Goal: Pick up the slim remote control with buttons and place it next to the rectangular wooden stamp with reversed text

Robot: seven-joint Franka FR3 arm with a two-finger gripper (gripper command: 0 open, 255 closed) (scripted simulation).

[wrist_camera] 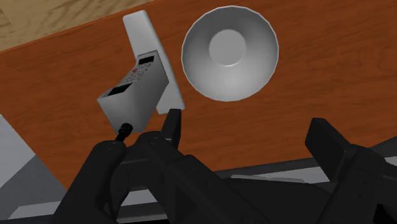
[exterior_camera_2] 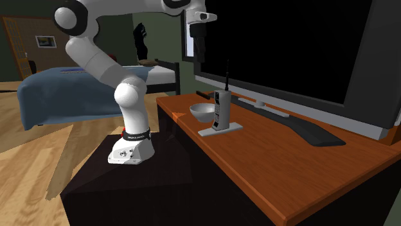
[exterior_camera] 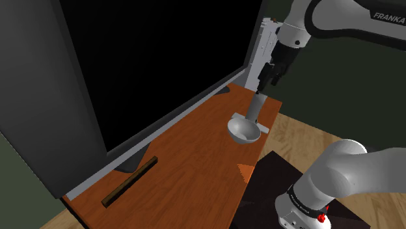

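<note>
**Ana:** Shoulder view first. Where is the remote?

**Ben:** The slim grey remote [exterior_camera: 256, 107] stands upright on a flat base, toward that view's upper right. It sits on the reddish wooden tabletop [exterior_camera: 189, 162], just beside a grey bowl [exterior_camera: 243, 131] and in front of a large black television [exterior_camera_2: 289, 45].

**Ana:** And the jaws?

**Ben:** They are spread apart, grasping nothing, and hang above the remote. In the wrist view, one finger [wrist_camera: 172, 127] is near its base.

**Ana:** The stamp?

**Ben:** The long brown wooden stamp [exterior_camera: 130, 181] lies flat toward the shoulder view's lower left, well apart from the remote.
</note>
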